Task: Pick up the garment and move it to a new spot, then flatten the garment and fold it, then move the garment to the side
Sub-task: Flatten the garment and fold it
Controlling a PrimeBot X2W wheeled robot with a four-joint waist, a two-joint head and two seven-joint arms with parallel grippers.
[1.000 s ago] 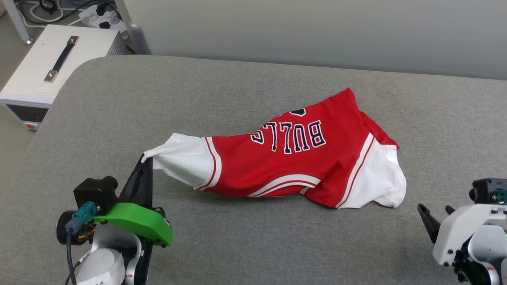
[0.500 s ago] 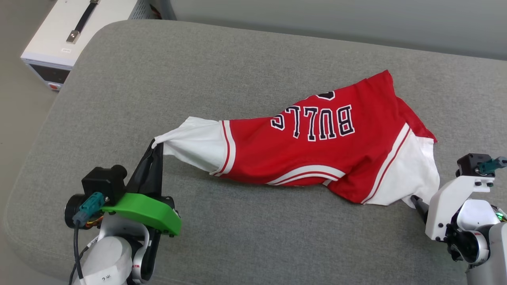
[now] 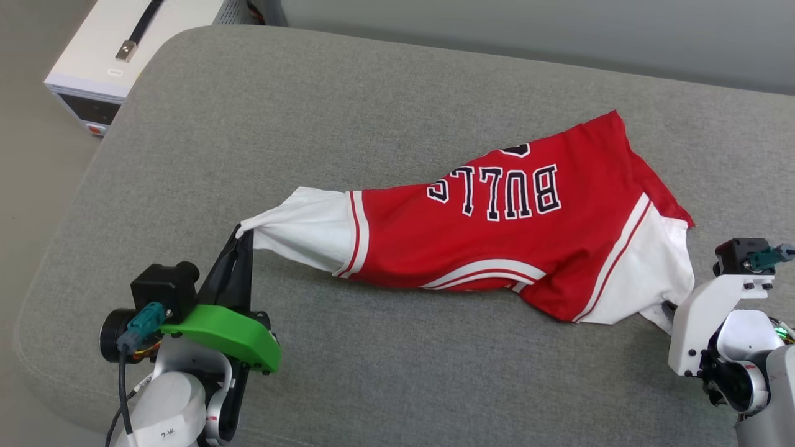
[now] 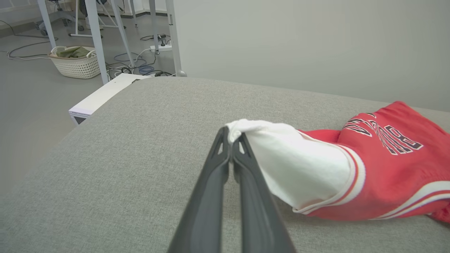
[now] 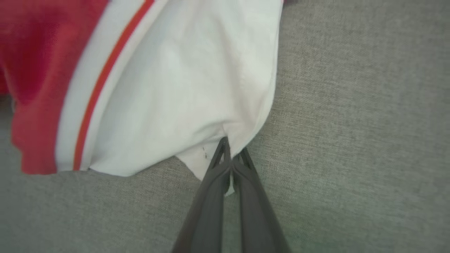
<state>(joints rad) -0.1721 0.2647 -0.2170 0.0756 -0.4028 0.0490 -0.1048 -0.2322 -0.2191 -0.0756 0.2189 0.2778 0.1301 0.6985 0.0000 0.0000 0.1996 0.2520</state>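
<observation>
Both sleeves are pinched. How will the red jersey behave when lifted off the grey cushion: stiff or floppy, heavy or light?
Likely floppy: the jersey lies wrinkled between the left tool and the right tool, so its middle should sag. Probably light, since a thin pinch holds the left sleeve up. It might slip: each tool holds only a small edge.

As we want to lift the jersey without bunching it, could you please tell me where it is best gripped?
By the ends of its white left sleeve and right sleeve, each from its own outer side: they stick out at opposite ends of the jersey, so pulling apart spreads it. The left claw is shut on one, the right claw on the other.
</observation>
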